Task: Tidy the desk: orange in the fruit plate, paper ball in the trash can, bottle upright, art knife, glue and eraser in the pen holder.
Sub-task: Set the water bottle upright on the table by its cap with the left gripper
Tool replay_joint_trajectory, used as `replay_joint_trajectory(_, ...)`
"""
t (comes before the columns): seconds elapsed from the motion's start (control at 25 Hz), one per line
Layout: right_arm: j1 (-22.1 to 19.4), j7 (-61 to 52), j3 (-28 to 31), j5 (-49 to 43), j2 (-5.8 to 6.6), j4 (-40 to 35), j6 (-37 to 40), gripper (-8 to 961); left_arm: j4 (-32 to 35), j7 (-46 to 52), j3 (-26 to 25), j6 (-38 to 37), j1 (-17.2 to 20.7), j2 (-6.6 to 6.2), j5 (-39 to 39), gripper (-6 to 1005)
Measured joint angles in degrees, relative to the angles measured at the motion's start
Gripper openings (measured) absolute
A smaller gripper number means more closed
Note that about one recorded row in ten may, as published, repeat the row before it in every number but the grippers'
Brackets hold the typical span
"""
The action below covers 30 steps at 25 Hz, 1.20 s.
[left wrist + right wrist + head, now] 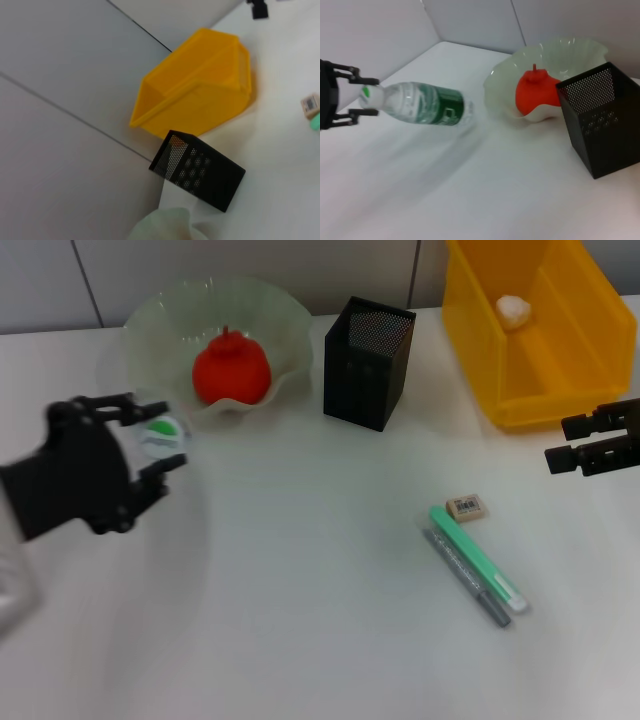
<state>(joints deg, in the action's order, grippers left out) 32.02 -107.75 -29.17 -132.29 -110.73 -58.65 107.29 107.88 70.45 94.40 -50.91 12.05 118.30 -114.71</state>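
Note:
My left gripper (150,437) is shut on the cap end of the clear green-labelled bottle (425,104). It holds the bottle tilted, almost level, above the table beside the fruit plate (285,315). The orange (232,370) sits in that plate. A paper ball (513,308) lies inside the yellow trash can (590,350). The black mesh pen holder (367,360) stands between plate and can. The beige eraser (467,507) lies on the table. Beside it are a mint-green stick (478,558) and a slim grey tool (465,575); which is glue or art knife I cannot tell. My right gripper (568,442) hovers open at the right edge.
A grey panelled wall runs behind the table. The white tabletop stretches bare across the front and middle. In the left wrist view the trash can (200,85) and pen holder (197,170) stand close to the wall.

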Motion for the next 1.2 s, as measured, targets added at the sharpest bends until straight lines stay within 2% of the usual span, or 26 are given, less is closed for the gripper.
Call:
replay_joint_trajectory(0.08,0.33,-0.28,-0.17,0.01,-0.02,0.02,-0.18,752,1.14,2.87,-3.92,-4.83,-0.63,0.02,1.30,424)
replay_joint_trajectory(0.24,1.03,-0.48,-0.33,0.04,0.07,0.00,-0.25,752,2.64,12.99,-12.62,-16.99,-4.69,0.09,1.98,424)
replay_joint_trajectory(0.44,1.96,-0.62,-0.66,-0.06,0.21,0.02,-0.26,751,2.21,24.93,-19.68,-28.47,-11.60,-0.07,2.41,423)
replay_joint_trajectory(0.64,2.54,-0.52,-1.73,-0.19,0.25,0.03,-0.26,751,-1.79,35.60,-26.51,-37.07,-19.90,0.08,3.45,423)
replay_joint_trajectory(0.92,2.61,0.59,-3.03,-0.28,0.30,0.05,-0.48,750,-8.62,45.85,-28.64,-39.43,-27.48,-0.03,1.18,423)
replay_joint_trajectory(1.04,2.59,0.97,-3.07,-0.30,0.19,0.10,-0.85,750,-10.17,47.28,-28.76,-39.23,-28.98,0.08,0.07,423)
replay_joint_trajectory(1.2,2.58,1.02,-3.72,-0.33,0.05,0.12,-0.86,750,-11.12,47.24,-28.79,-37.84,-29.15,0.32,0.78,423)
